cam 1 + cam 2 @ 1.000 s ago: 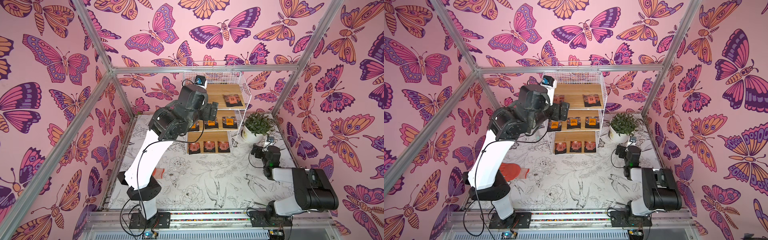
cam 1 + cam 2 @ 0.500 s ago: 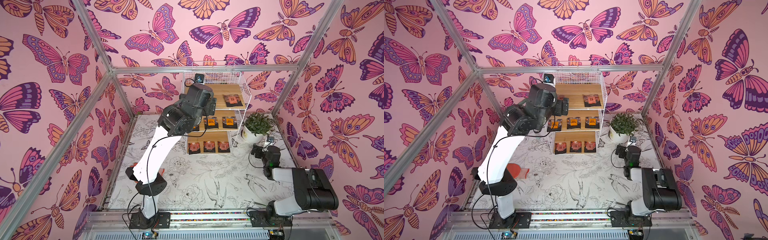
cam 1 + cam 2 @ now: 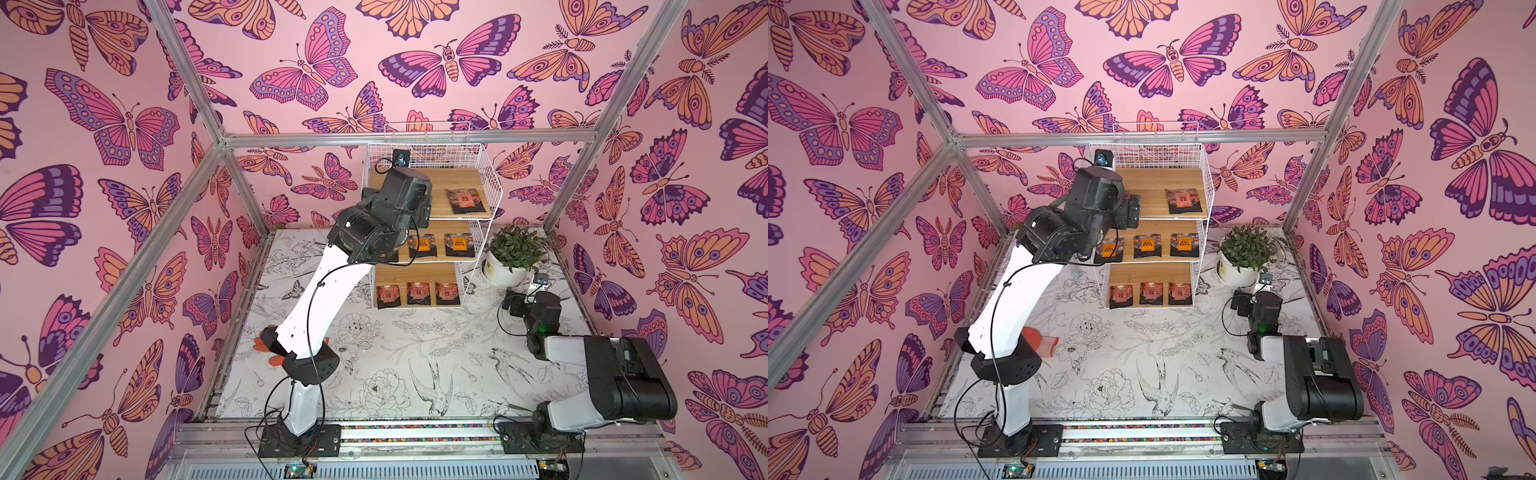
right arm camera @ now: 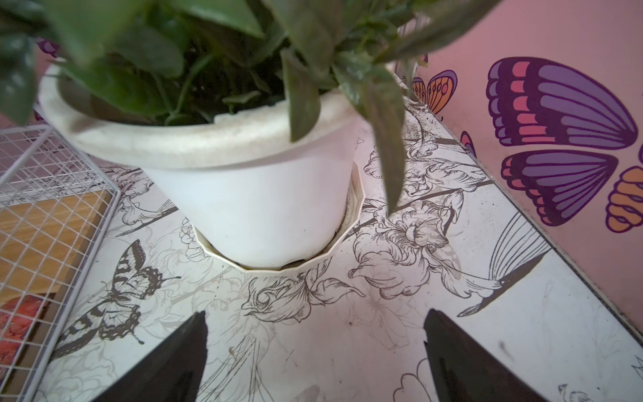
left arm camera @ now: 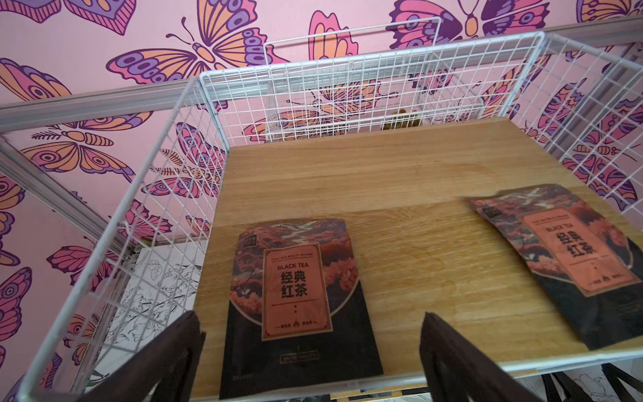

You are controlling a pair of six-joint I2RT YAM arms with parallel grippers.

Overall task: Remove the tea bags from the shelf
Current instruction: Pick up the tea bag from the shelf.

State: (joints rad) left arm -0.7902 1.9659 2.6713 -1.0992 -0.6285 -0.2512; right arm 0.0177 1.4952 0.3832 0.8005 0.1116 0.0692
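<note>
While left gripper (image 5: 310, 314), spread, flanks tea bag (image 5: 295, 278) at shelf (image 5: 382, 174) front edge | right gripper (image 4: 315, 312) spread, facing pot (image 4: 250, 195)

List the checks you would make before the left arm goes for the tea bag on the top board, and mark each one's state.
1. left gripper open: ok.
2. Nearest tea bag lined up between its fingers: ok.
3. Bag flat on the top board of the shelf: ok.
4. Finger clearance from the side wire: cannot tell.
5. right gripper open, empty, facing the plant pot: ok.
</note>
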